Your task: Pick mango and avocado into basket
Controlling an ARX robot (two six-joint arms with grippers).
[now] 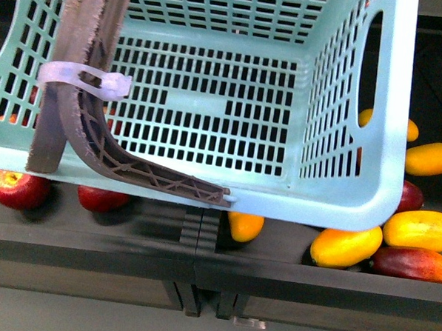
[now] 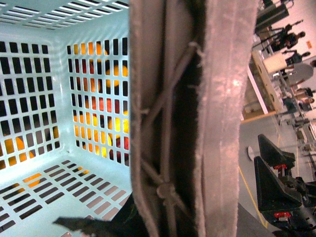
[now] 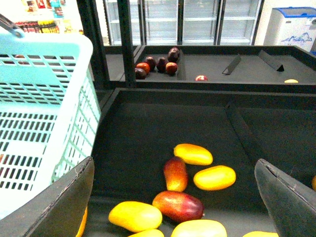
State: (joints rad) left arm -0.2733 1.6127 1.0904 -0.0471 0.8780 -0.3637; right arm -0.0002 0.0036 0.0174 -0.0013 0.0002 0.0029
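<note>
While the teal basket (image 1: pixel 368 195) hangs tilted above the desk (image 3: pixel 148 128), its brown handle (image 2: pixel 197 123) fills the left wrist view. The left gripper (image 2: pixel 148 224) seems clamped on the handle, though its fingers barely show. The right gripper (image 3: pixel 174 165) hovers with fingers spread wide over the dark red mango (image 3: pixel 178 206), which lies on the desk among yellow mangoes (image 3: pixel 214 177), outside the basket.

Bright overhead light throughout; the handle (image 2: pixel 222 98) looks blurred up close, perhaps slightly overexposed.
</note>
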